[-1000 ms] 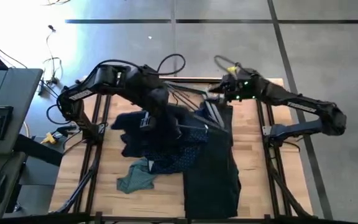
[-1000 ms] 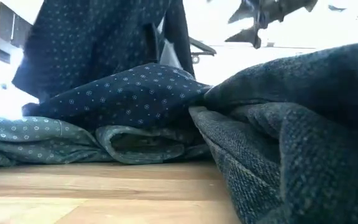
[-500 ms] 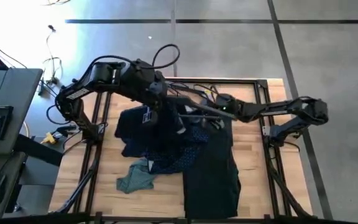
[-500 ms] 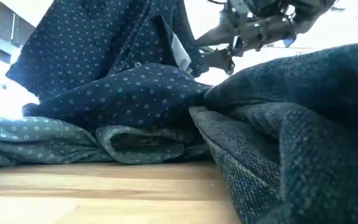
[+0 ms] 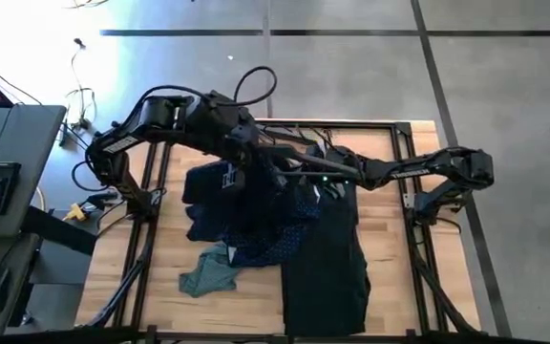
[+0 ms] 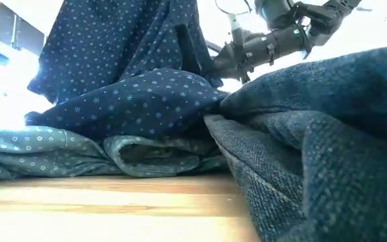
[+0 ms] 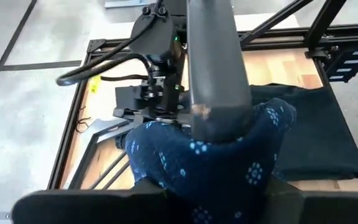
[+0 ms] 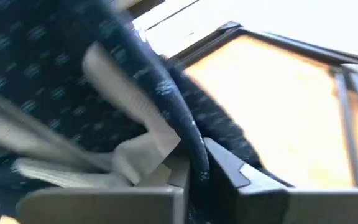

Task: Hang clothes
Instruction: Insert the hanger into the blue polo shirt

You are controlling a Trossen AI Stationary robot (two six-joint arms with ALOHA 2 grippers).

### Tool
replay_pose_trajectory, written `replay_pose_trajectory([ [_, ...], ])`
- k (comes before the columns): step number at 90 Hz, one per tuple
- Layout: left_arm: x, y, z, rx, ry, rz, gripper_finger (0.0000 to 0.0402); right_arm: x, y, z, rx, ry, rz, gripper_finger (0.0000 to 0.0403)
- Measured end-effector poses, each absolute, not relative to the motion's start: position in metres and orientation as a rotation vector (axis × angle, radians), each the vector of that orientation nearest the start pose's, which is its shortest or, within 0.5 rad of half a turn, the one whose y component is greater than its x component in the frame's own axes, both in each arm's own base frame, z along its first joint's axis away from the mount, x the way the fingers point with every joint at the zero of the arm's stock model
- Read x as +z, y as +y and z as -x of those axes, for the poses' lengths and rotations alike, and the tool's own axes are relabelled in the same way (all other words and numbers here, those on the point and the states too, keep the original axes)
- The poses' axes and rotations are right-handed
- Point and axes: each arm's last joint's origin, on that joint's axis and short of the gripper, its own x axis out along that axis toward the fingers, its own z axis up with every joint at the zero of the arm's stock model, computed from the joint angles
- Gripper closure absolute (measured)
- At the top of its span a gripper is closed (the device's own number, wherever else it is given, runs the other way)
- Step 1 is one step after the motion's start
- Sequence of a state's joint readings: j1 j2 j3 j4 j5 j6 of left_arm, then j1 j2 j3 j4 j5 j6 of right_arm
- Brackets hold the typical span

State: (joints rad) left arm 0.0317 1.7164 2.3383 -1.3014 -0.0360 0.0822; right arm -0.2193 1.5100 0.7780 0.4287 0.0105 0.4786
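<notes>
Two tools meet over the middle of the desk. The left tool (image 5: 256,174) is clamped on the navy finely dotted fabric shirt (image 6: 123,60), holding it up so it hangs. The right tool (image 6: 237,59) has the shirt's edge between its fingers; whether its fingers are closed, I cannot tell. The large black trouser-like garment (image 5: 325,253) and the teal grey-green shirt (image 5: 208,275) lie on the wooden desk (image 5: 390,258). The hanger may snag the collar and slide past the opening.

Both arms reach inward over mid-table, the left gripper (image 5: 256,177) beside the right gripper (image 5: 299,175).
</notes>
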Motion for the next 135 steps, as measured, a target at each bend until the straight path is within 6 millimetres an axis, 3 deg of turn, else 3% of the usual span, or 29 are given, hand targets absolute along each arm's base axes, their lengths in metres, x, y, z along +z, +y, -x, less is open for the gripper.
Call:
replay_pose_trajectory([
  [13, 0.492, 0.006, -0.295, -0.006, 0.722, -0.029, 0.0368, 0.243, -0.090, -0.291, -0.370, 0.167, -0.526, 0.0401],
  [31, 0.483, 0.004, -0.286, 0.112, 0.857, -0.073, 0.0370, 0.286, -0.108, -0.242, -0.455, 0.111, -0.463, 0.0402],
  [46, 0.484, 0.005, -0.286, 0.227, 0.849, -0.137, 0.0370, 0.312, -0.107, -0.203, -0.466, 0.079, -0.425, 0.0402],
  [66, 0.484, 0.010, -0.285, 0.360, 0.862, -0.249, 0.0370, 0.323, -0.096, -0.173, -0.489, 0.098, -0.419, 0.0403],
  [93, 0.480, 0.017, -0.279, 0.451, 0.933, -0.262, 0.0370, 0.340, -0.087, -0.157, -0.468, -0.018, -0.403, 0.0403],
  [107, 0.477, 0.022, -0.284, 0.466, 0.921, -0.241, 0.0370, 0.352, -0.087, -0.160, -0.453, -0.134, -0.481, 0.0403],
  [122, 0.475, 0.034, -0.294, 0.472, 0.861, -0.241, 0.0370, 0.400, -0.078, -0.176, -0.397, -0.191, -0.404, 0.0403],
  [135, 0.477, 0.050, -0.300, 0.511, 0.801, -0.225, 0.0370, 0.438, -0.072, -0.201, -0.335, -0.096, -0.326, 0.0403],
])
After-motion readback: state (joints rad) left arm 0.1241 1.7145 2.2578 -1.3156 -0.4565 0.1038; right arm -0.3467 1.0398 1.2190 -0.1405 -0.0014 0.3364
